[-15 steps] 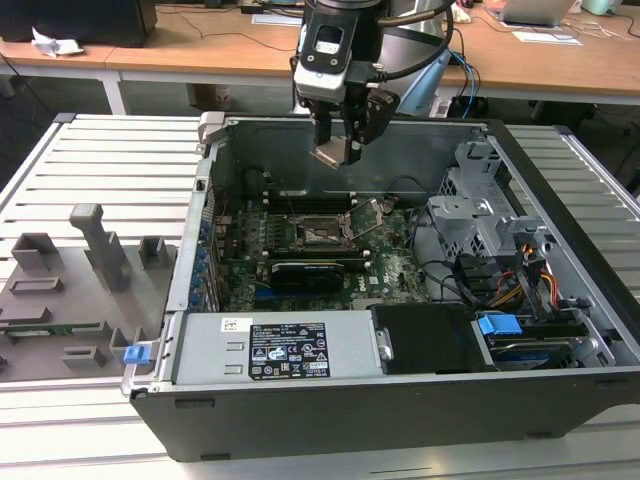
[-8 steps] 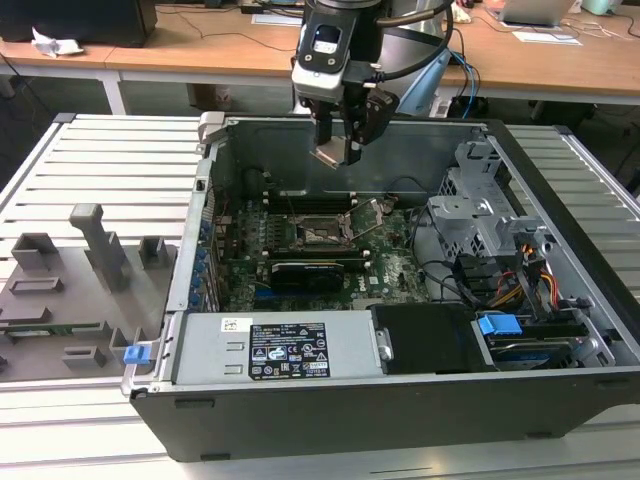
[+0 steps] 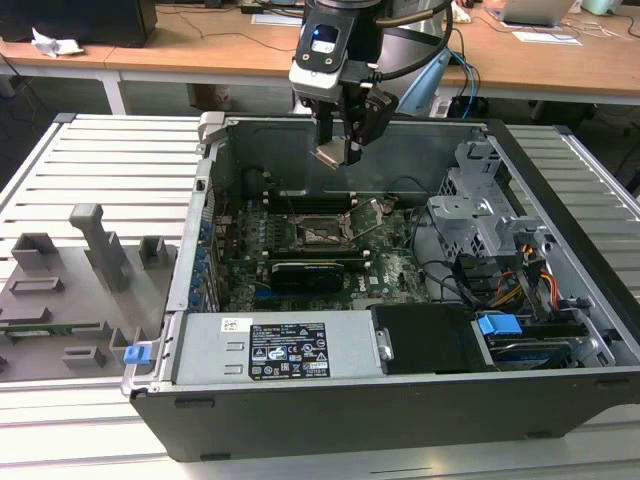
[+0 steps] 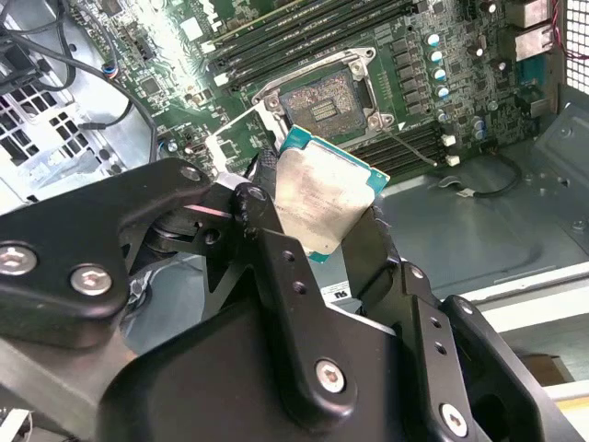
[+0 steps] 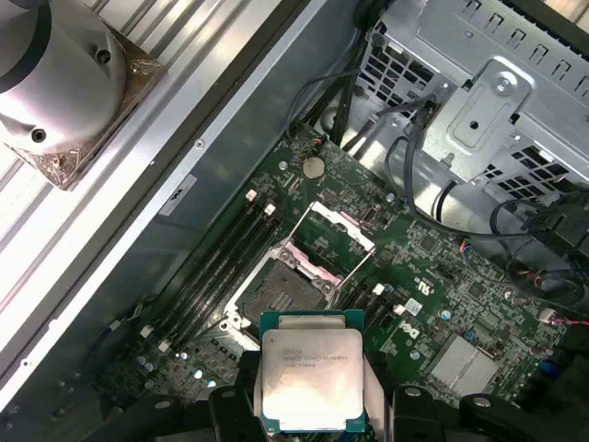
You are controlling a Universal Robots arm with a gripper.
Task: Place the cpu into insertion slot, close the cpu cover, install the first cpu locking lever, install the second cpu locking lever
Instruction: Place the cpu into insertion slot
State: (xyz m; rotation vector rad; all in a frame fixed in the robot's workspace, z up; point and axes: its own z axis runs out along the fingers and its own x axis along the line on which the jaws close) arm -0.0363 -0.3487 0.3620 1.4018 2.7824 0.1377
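- Above the open black computer case (image 3: 560, 390), the black gripper (image 3: 338, 150) is held clear of the green motherboard (image 3: 395, 270).
- One cpu (image 3: 328, 155), a small flat square chip with a pale silver-grey metal face and teal edges, is clamped at two opposite edges by the gripper's two fingers (image 4: 262, 198), which are closed only to the chip's width.
- The chip is seen tilted in the second wrist view (image 4: 317, 198) and well apart from the board in the first wrist view (image 5: 311, 378).
- One insertion slot (image 5: 281, 287), a square dark socket with a metal rim, is seen uncovered and unfilled beneath the chip in both wrist views (image 4: 324, 97).
- One cpu cover (image 5: 331, 241), a thin silver-grey metal frame with a cut-out centre, is swung up beside the socket.
- One thin metal lever (image 4: 405, 147) is seen raised just beside the socket.
- Long black memory slots (image 5: 235, 244) are ranged on both sides of the socket.
- One long black card (image 3: 305, 270) is seated near the socket, and one silver perforated drive cage (image 3: 480, 210) with loose black cables (image 3: 450, 280) is set at the exterior view's right.
- One grey tray of moulded fixtures (image 3: 80, 270) is laid outside the case at the exterior view's left.
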